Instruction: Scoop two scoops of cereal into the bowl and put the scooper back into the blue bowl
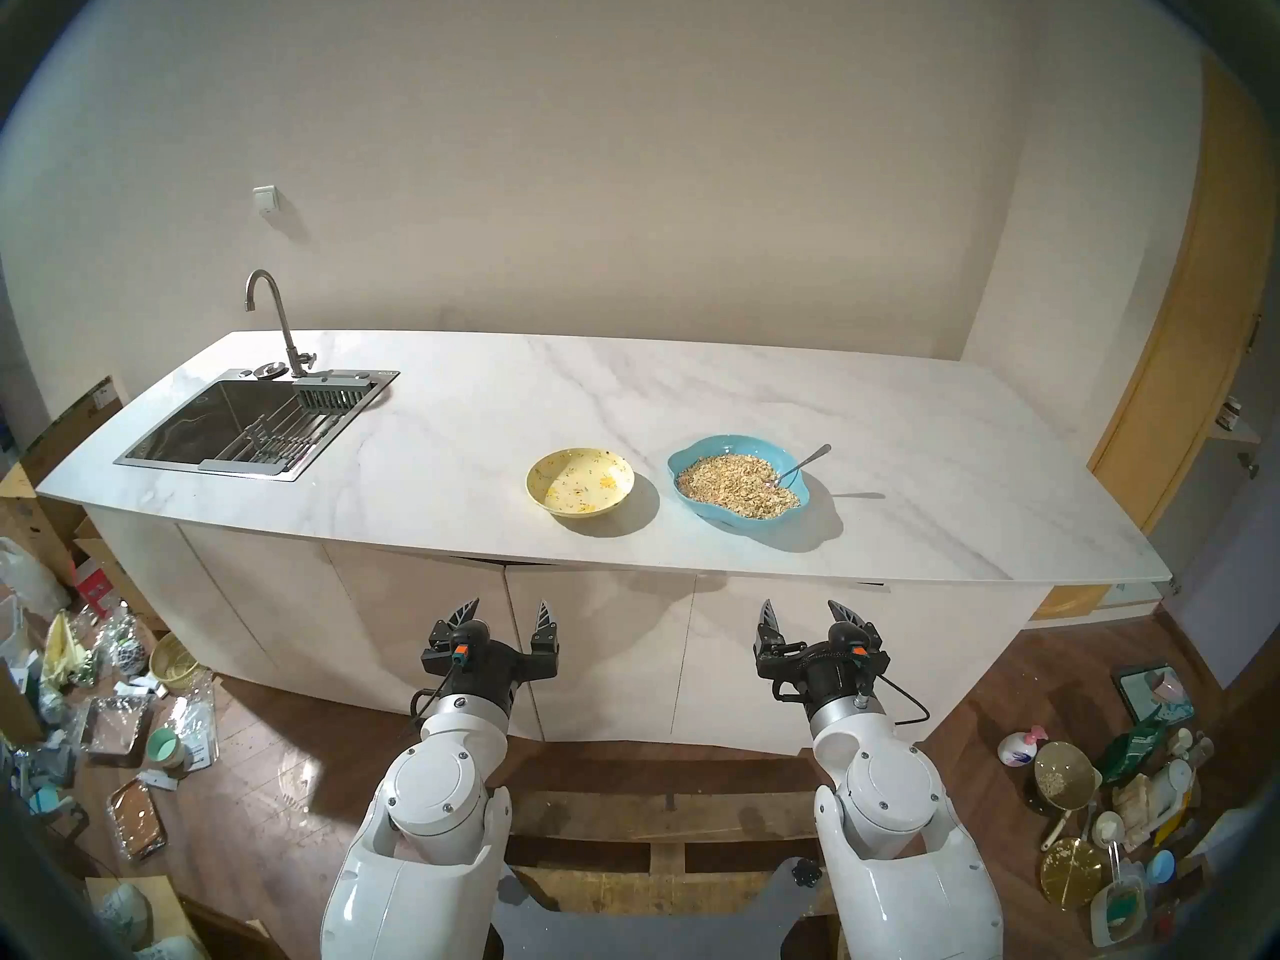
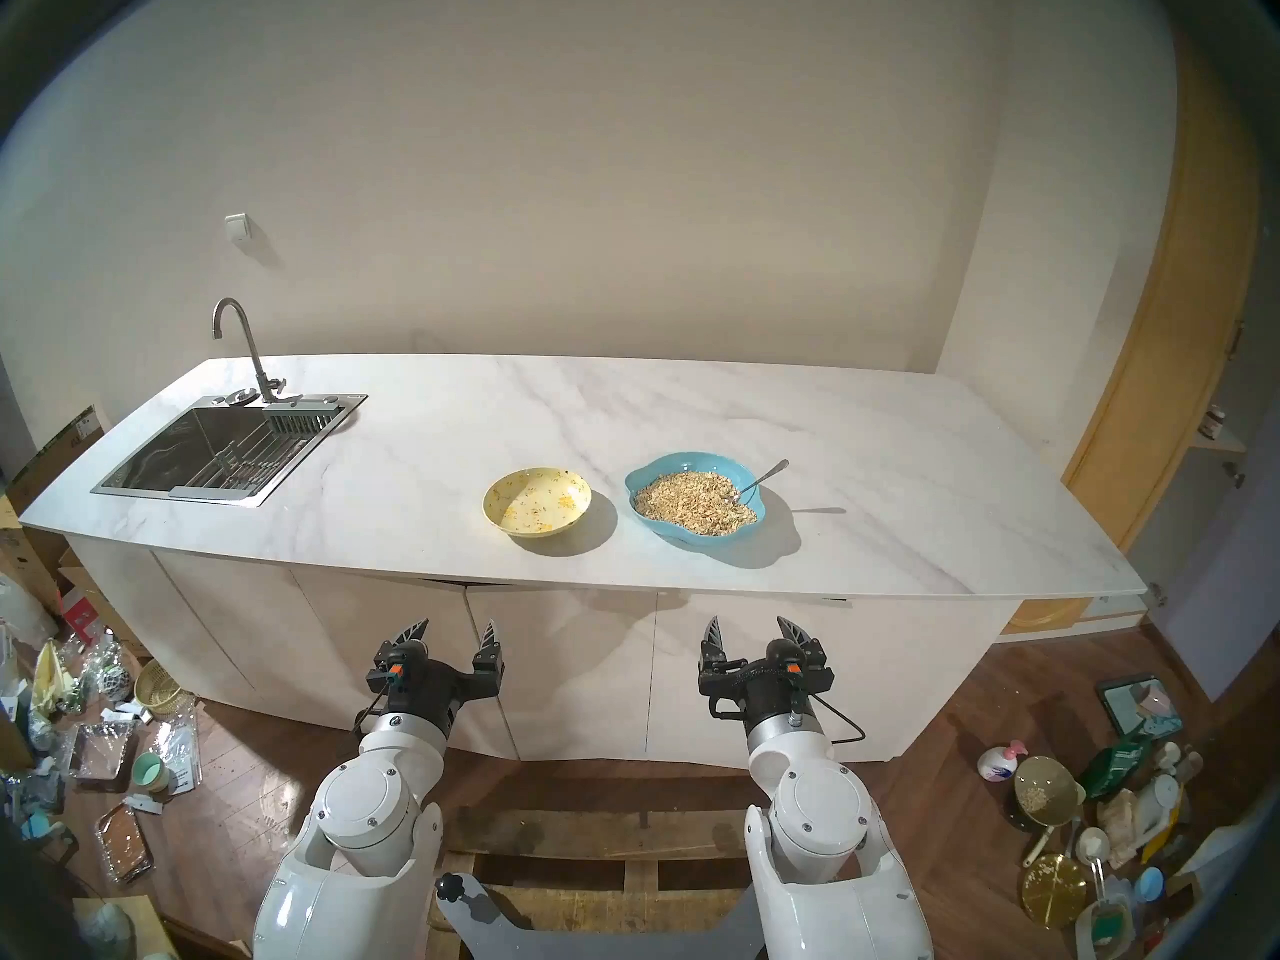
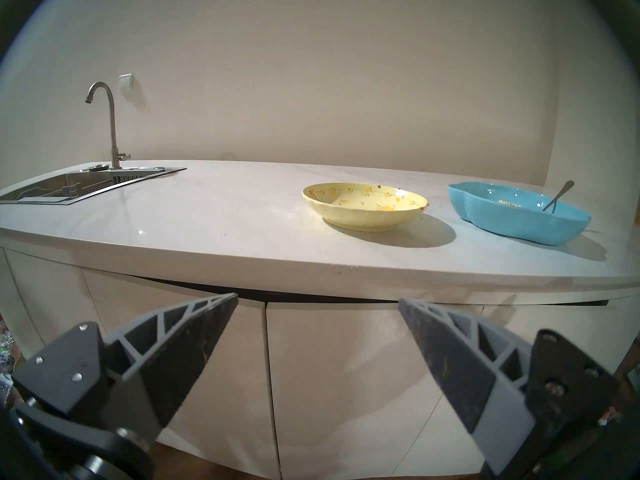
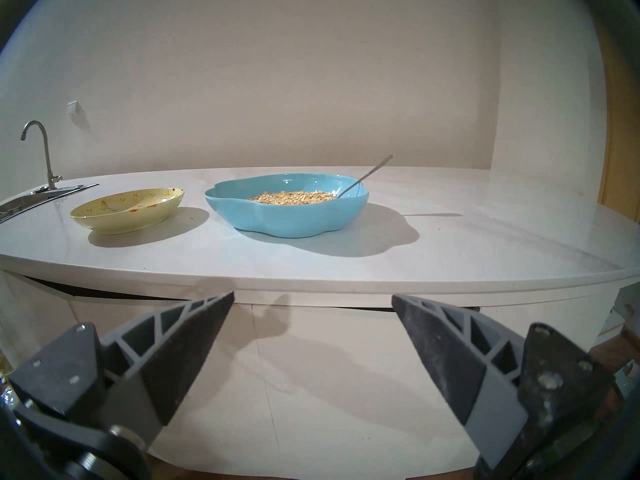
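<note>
Both the left pincer (image 1: 507, 612) and right pincer (image 1: 807, 613) hang released before the tabletop (image 1: 485, 397). The scooper (image 1: 803, 464) rests in the blue bowl (image 1: 706, 447) of cereal (image 1: 734, 487), right of the bowl (image 1: 580, 482).

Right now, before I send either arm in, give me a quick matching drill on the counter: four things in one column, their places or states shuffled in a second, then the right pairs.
Things
1. spoon
2. cereal
3. yellow bowl
4. right gripper

Places or states
A. heaped in the blue bowl
B. open, short of the counter edge, holding nothing
C. handle leaning on the blue bowl's far right rim, tip in the flakes
D. left of the blue bowl, no heap of cereal inside

Pairs: 1-C, 2-A, 3-D, 4-B
</note>
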Available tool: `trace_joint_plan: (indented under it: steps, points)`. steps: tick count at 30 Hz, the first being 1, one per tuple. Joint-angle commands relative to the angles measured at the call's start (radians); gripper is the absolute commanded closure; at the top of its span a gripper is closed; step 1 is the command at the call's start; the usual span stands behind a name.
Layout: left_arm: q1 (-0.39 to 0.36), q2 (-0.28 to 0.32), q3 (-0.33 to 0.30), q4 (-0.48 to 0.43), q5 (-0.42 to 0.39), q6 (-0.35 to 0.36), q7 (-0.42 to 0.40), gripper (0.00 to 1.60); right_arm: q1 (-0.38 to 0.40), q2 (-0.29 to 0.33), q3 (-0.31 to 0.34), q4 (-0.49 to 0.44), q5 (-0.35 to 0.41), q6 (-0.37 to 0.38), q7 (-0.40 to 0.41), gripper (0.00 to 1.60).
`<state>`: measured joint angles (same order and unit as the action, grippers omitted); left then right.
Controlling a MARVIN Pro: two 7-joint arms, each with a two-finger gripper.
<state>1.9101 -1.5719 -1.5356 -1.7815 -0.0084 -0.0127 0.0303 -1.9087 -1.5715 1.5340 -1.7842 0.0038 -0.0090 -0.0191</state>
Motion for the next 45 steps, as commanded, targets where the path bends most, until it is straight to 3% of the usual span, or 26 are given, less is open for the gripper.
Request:
trace_joint_plan:
  steps: [1,12,21,31,45]
  points:
    - [-0.003,0.000,0.002,-0.023,-0.001,-0.004,-0.003,0.00,0.002,0.000,0.000,-0.022,0.001,-0.003,0.001,0.00]
    - [-0.003,0.001,0.002,-0.022,-0.001,-0.005,-0.002,0.00,0.033,-0.016,0.031,-0.048,0.092,0.022,0.030,0.00]
    - [-0.004,0.001,0.002,-0.021,-0.001,-0.005,-0.001,0.00,0.151,-0.035,0.057,-0.063,0.172,0.079,0.012,0.00]
    - [-0.003,0.001,0.002,-0.023,-0.002,-0.004,-0.002,0.00,0.304,-0.021,0.066,0.024,0.207,0.147,0.008,0.00]
    - [-0.003,0.001,0.003,-0.022,-0.002,-0.004,-0.001,0.00,0.534,-0.041,0.194,0.175,0.283,0.204,0.003,0.00]
